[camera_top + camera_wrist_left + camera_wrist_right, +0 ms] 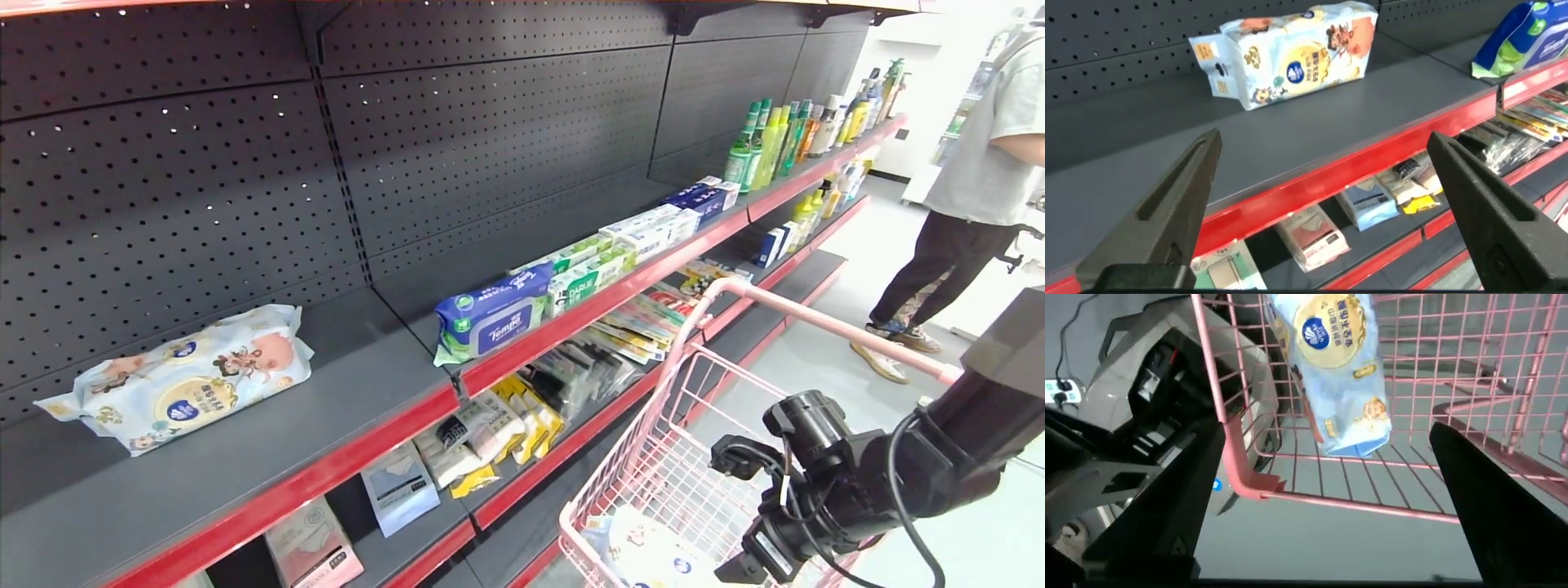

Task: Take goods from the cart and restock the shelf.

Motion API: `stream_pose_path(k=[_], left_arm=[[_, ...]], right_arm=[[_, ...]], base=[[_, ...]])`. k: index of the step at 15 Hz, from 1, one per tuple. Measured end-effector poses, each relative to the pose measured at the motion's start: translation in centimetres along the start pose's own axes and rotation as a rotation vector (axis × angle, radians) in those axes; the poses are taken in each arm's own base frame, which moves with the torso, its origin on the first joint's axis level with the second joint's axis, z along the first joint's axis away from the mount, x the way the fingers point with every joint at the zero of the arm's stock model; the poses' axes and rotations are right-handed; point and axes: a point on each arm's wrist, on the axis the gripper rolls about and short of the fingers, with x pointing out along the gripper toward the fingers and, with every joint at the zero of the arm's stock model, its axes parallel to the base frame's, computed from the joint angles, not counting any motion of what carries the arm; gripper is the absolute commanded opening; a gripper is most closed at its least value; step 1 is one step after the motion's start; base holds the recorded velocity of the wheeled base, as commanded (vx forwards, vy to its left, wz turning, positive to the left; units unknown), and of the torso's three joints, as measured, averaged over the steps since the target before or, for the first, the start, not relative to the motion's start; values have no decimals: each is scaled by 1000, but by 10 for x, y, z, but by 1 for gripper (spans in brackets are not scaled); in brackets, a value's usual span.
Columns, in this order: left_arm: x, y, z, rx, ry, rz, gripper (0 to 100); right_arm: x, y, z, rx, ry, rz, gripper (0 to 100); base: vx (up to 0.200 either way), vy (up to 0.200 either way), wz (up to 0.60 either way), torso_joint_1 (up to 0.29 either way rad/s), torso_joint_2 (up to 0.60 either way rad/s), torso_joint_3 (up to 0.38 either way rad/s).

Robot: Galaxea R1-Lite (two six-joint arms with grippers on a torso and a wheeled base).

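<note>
Inside pink cart [1234, 449], pale-blue wipes pack [1337, 371].

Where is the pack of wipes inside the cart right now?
The pack of wipes lies at the bottom of the pink cart, at the head view's lower right, in front of the shelf.

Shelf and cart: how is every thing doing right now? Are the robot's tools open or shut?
Wipes: lying flat on the shelf.
Tissues: lying at the shelf's front edge.
Bottles: standing upright.
Cart: has a pack in it.
Cart pack: lying inside, not gripped.
Left tool: open, empty, facing the shelf.
Right tool: open, empty, above the cart.
</note>
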Motion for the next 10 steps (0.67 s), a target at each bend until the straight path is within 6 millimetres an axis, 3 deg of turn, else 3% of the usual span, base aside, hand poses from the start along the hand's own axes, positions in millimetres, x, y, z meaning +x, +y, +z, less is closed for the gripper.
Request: stream_pose_path(k=[10], left_arm=[[0,0,0,3,0,4,100]], right_arm=[[17,4,-16,-69,31,27,100]], base=[[0,0,0,-148,333,188]])
